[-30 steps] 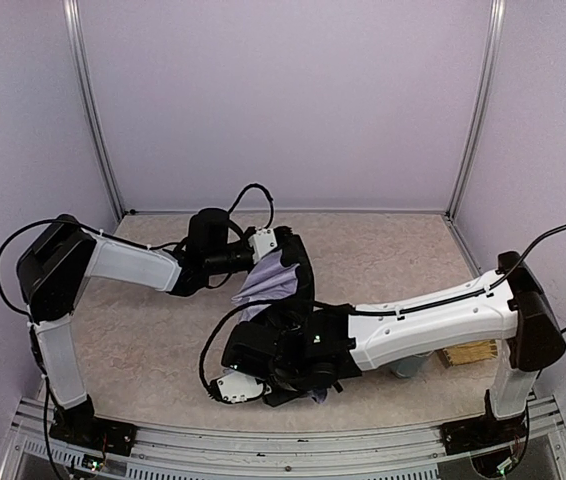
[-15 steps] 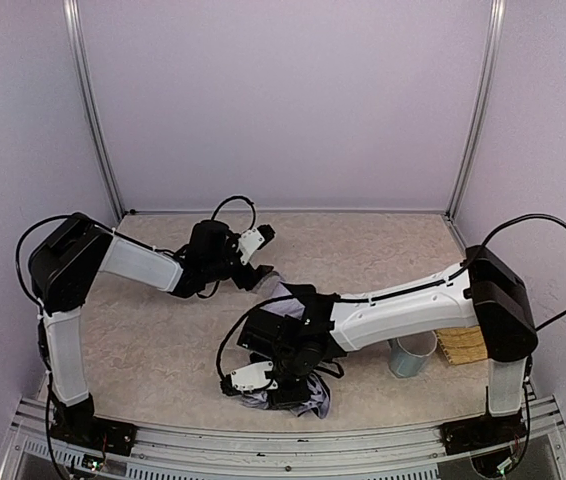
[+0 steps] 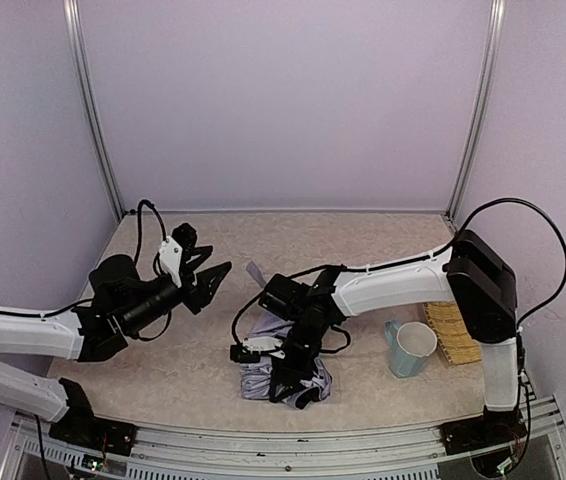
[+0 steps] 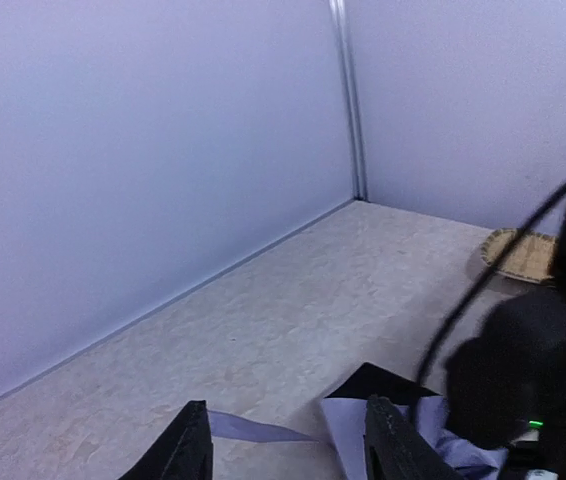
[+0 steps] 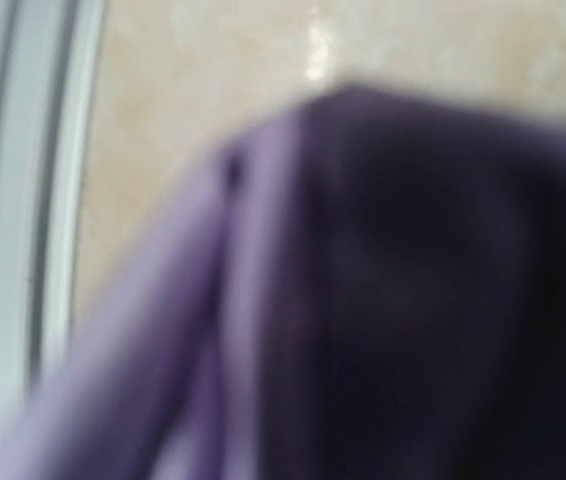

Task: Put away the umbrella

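Note:
The umbrella (image 3: 263, 382) lies as a crumpled lavender-grey bundle with black lining near the table's front edge, and its strap (image 3: 255, 271) trails toward the back. My right gripper (image 3: 291, 380) points down into the bundle with its fingers buried in the fabric. The right wrist view shows blurred lavender and black fabric (image 5: 213, 300) close up. My left gripper (image 3: 208, 262) is open and empty, left of the umbrella and apart from it. In the left wrist view the gripper (image 4: 291, 450) is open, with the umbrella fabric (image 4: 358, 425) and strap (image 4: 253, 430) just beyond the fingers.
A pale mug (image 3: 410, 348) stands right of the umbrella, next to a woven basket (image 3: 450, 330) by the right wall. The basket also shows in the left wrist view (image 4: 523, 255). The right arm (image 3: 393, 285) spans the table's middle. Walls enclose three sides.
My left gripper let go of the umbrella and drew back to the left, now open. The umbrella collapsed into a bundle under my right gripper, whose arm swung back and uncovered the mug.

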`<state>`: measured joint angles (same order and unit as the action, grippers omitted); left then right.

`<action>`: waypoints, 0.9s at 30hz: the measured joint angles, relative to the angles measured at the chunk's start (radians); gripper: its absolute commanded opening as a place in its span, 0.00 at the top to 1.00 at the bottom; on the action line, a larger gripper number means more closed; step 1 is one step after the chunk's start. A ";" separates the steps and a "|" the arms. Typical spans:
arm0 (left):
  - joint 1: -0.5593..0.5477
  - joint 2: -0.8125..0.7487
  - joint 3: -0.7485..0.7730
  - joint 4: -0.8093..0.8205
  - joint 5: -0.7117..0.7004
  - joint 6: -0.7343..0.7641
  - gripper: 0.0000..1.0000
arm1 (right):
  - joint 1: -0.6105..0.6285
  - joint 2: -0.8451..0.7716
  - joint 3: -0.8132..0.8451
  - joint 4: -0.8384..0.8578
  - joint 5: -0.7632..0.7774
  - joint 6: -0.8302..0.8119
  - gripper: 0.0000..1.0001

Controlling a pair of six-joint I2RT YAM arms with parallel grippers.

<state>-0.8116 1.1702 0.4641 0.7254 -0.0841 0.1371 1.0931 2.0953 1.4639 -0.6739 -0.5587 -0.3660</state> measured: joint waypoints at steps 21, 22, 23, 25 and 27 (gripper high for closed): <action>-0.415 0.245 -0.090 -0.206 0.069 0.352 0.16 | -0.115 0.159 0.125 -0.109 -0.355 -0.082 0.92; -0.404 0.276 -0.068 -0.215 0.070 0.360 0.17 | -0.117 0.162 0.128 -0.111 -0.362 -0.084 0.90; -0.398 0.294 -0.058 -0.220 0.071 0.363 0.17 | -0.119 0.164 0.129 -0.112 -0.366 -0.085 0.88; -0.384 0.322 -0.045 -0.226 0.077 0.372 0.18 | -0.121 0.167 0.132 -0.115 -0.374 -0.086 0.82; -0.372 0.337 -0.038 -0.227 0.086 0.381 0.20 | -0.122 0.167 0.135 -0.116 -0.375 -0.086 0.75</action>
<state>-1.1839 1.5070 0.4259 0.4980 0.0021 0.5186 0.9714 2.2623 1.5990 -0.7902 -0.9337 -0.4522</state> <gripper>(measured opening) 0.819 0.525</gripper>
